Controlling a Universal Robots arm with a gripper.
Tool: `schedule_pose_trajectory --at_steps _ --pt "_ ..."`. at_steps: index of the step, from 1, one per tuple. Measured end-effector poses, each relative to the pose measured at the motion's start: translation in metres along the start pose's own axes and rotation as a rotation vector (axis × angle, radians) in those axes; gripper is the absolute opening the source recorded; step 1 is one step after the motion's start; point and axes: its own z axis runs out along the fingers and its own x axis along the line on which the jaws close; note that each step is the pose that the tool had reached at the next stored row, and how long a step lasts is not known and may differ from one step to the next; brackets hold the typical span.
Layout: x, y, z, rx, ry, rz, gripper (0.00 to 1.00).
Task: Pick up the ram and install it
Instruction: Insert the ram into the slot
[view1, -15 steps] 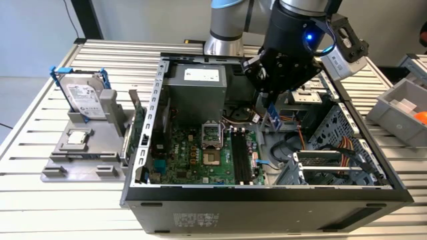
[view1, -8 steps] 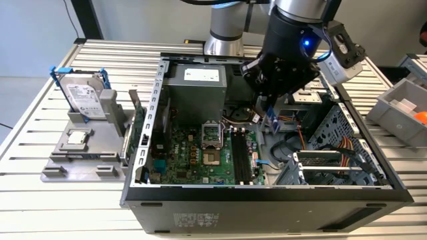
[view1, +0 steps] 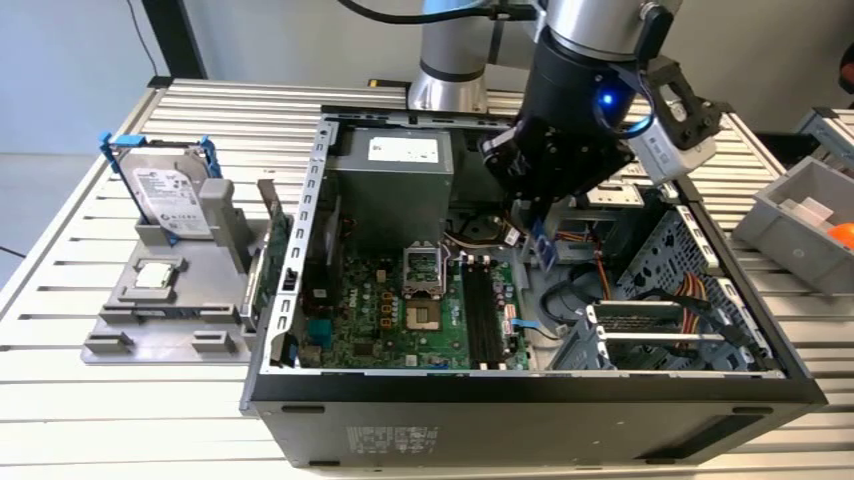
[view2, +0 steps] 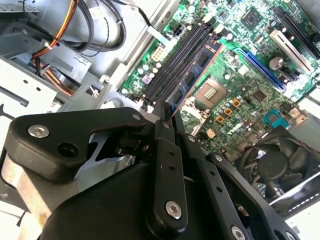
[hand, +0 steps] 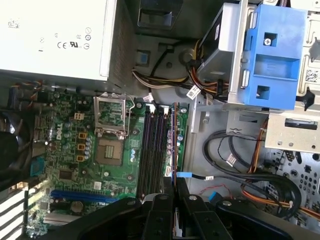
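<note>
We judge the install step to be in hand: the gripper is closed on the ram, holding it on edge above the long black memory slots, inside the open computer case. Seating calls for lining its lower edge along one slot, at about 3 o'clock of the processor socket. The ram looks thin, blue, chip-studded.

Open computer case at table centre: motherboard on its floor, power supply at 10 o'clock, hard drive standing outside at 9 o'clock.
</note>
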Motion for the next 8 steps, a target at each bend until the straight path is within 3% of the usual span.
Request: schedule_pose_trajectory --at_steps 8 --pt "0.0 0.0 0.0108 0.004 0.0002 0.008 0.0"
